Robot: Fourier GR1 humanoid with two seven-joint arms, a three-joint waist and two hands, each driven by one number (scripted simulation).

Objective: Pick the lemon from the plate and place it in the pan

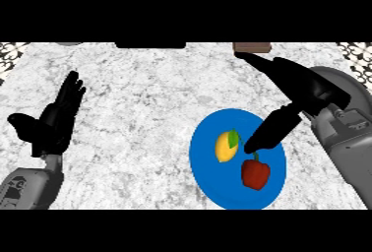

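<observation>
A yellow lemon (226,146) with a green leaf lies on the left half of a blue plate (218,187) at the lower right of the counter. My right hand (305,86) hovers over the plate's upper right, fingers straight and pointing away, thumb (269,132) reaching down beside the lemon, its tip just right of the fruit. It holds nothing. My left hand (54,123) rests open at the left, fingers up. The pan is partly hidden: a grey round shape shows at the right, behind my right hand.
A red bell pepper (255,173) lies on the plate just below my right thumb. A brown object (252,47) sits at the top edge right of centre. Grey marble counter (138,138) spreads between my hands.
</observation>
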